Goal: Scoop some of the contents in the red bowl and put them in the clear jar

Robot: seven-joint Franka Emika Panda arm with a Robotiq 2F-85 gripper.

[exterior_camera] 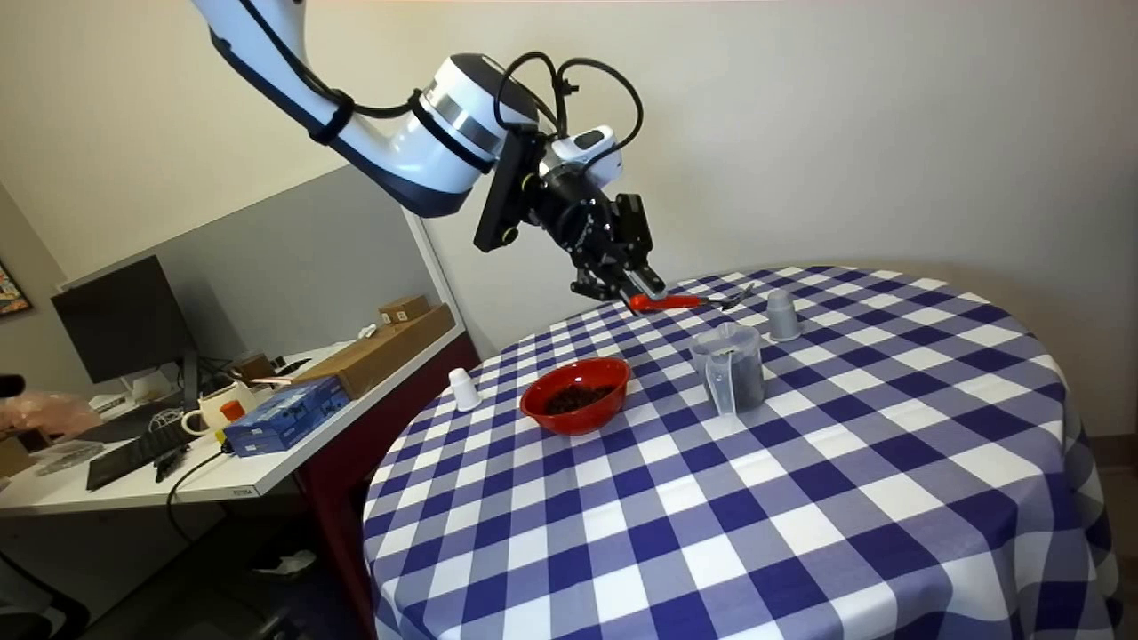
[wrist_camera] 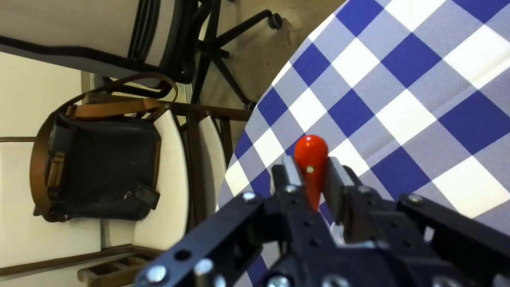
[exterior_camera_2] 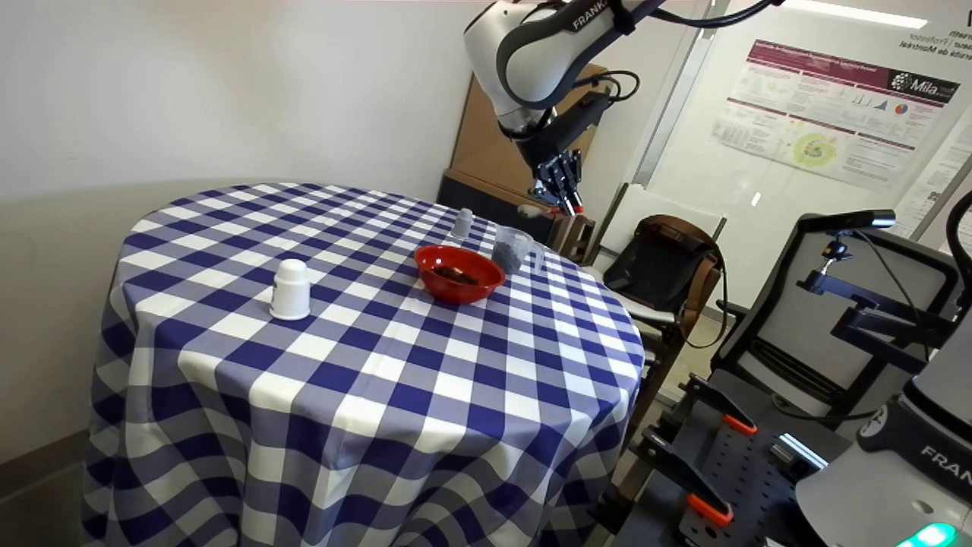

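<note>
My gripper (exterior_camera: 647, 289) is shut on the red handle of a spoon (exterior_camera: 674, 302), held above the table. The red handle (wrist_camera: 311, 153) sits between the fingers in the wrist view. The spoon's metal head points away over the far side of the clear jar (exterior_camera: 714, 342); whether it carries anything is too small to tell. The jar has a handle and holds dark contents; it also shows in an exterior view (exterior_camera_2: 524, 240). The red bowl (exterior_camera: 578, 424), with dark brown bits inside, stands beside the jar, also in an exterior view (exterior_camera_2: 457, 293). The bowl is out of the wrist view.
A white cup (exterior_camera: 463, 389) stands upside down on the checked tablecloth (exterior_camera: 622, 533), also in an exterior view (exterior_camera_2: 291, 290). A greyish cup (exterior_camera: 783, 316) stands behind the jar. A chair with a black bag (exterior_camera_2: 659, 262) is beyond the table edge.
</note>
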